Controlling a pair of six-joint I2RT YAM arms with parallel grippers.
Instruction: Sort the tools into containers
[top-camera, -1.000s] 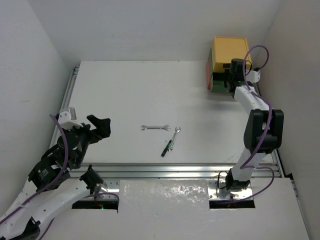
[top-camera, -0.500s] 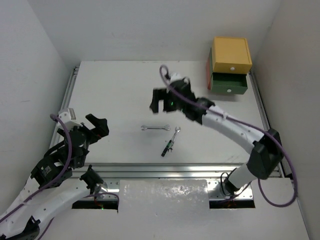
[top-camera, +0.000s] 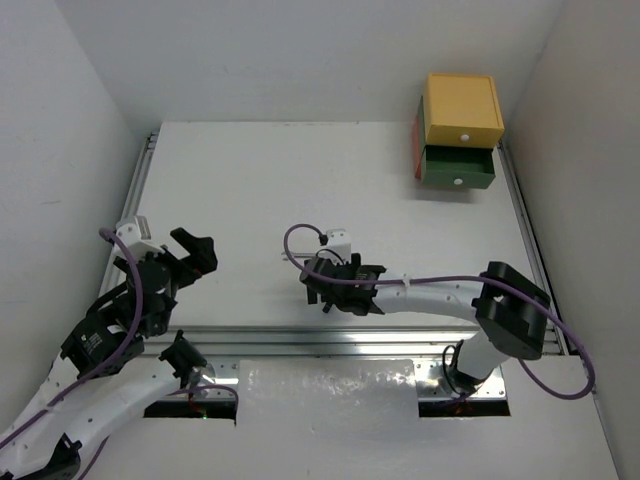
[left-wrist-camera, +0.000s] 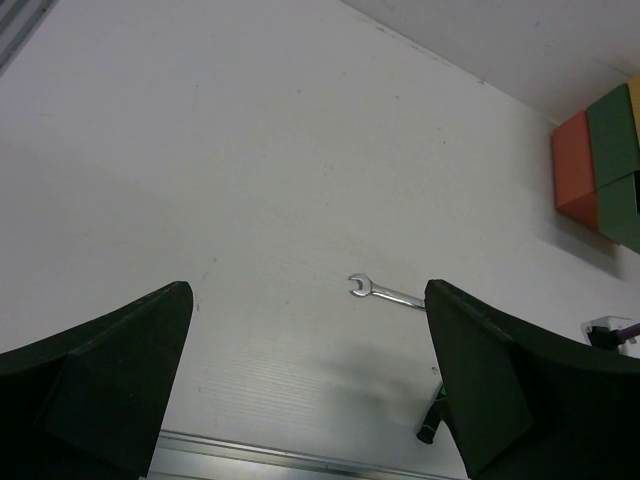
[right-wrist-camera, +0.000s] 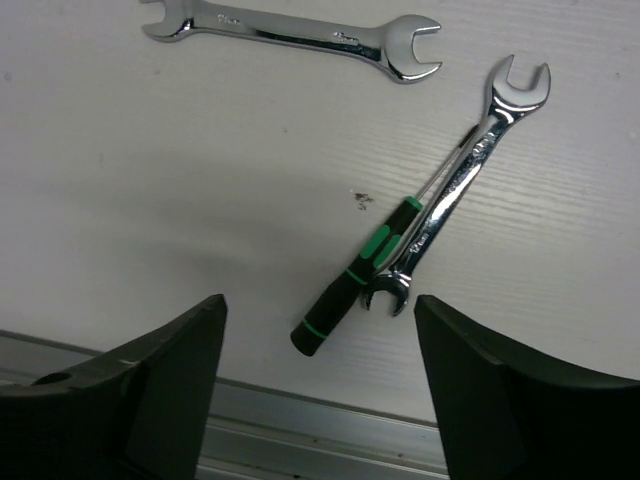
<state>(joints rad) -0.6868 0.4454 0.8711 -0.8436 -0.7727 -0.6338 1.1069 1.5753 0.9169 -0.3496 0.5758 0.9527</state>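
Two silver wrenches lie in the right wrist view, one flat across the top (right-wrist-camera: 290, 28), one slanted (right-wrist-camera: 455, 190) against a thin black-green screwdriver (right-wrist-camera: 360, 275). My right gripper (right-wrist-camera: 318, 310) is open and empty, hovering over the screwdriver's handle end; in the top view (top-camera: 340, 285) it hides most of the tools. My left gripper (top-camera: 195, 250) is open and empty at the left, well clear. Its wrist view (left-wrist-camera: 305, 300) shows one wrench (left-wrist-camera: 385, 292). The yellow drawer (top-camera: 462, 108), green drawer (top-camera: 458, 168) and orange-red drawer (top-camera: 418, 140) are stacked at the back right. The utility knife and the yellow-black screwdriver are out of view.
An aluminium rail (top-camera: 300, 335) runs along the table's front edge, just in front of the tools (right-wrist-camera: 300, 440). White walls close in the table at the left, back and right. The green drawer juts forward from under the yellow one.
My right arm has swung from the drawers at the back right across the table and down over the tools near the front edge. The left arm has hardly moved.
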